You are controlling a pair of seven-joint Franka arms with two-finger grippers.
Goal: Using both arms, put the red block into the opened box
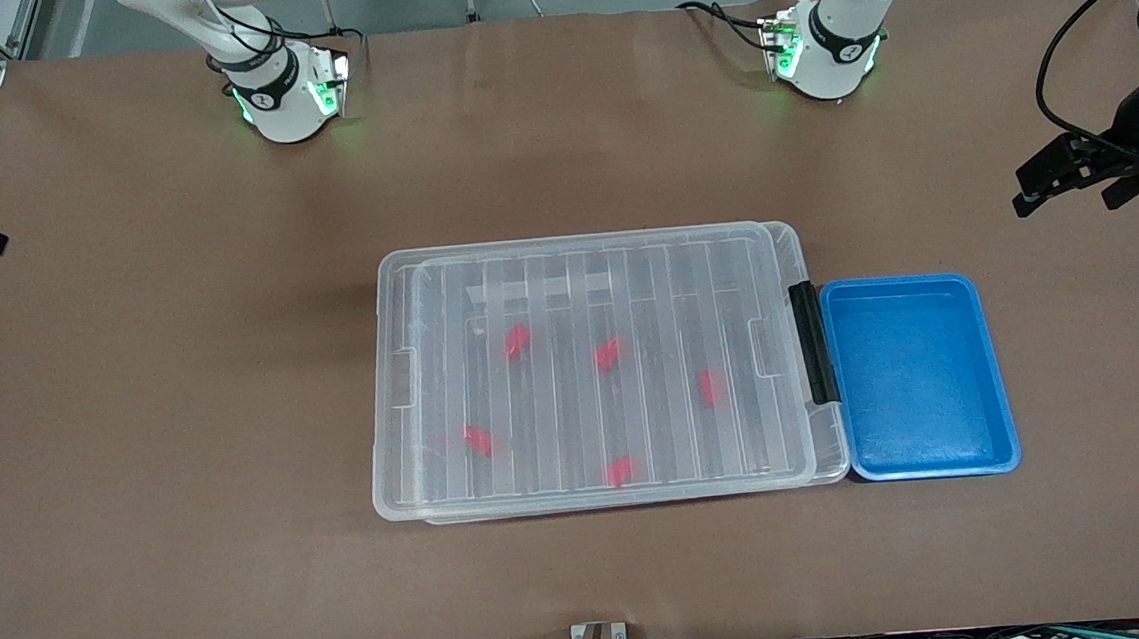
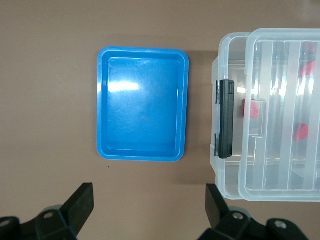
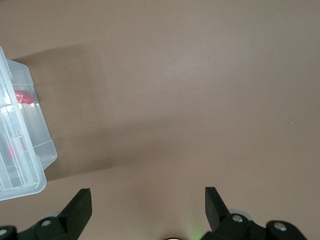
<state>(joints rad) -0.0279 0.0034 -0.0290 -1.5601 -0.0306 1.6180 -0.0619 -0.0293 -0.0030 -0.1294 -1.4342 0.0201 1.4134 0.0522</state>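
The clear box stands mid-table with its ribbed lid lying on it, slightly shifted. A black clip sits on the box's short end toward the left arm's end. Several red blocks lie inside and show through the lid, also in the left wrist view as red blocks and in the right wrist view as a red block. My left gripper hangs open and empty over bare table past the blue tray. My right gripper is open and empty over bare table off the box's other short end.
A blue tray lies empty right beside the box's clip end. Brown paper covers the table. The two arm bases stand along the edge farthest from the front camera.
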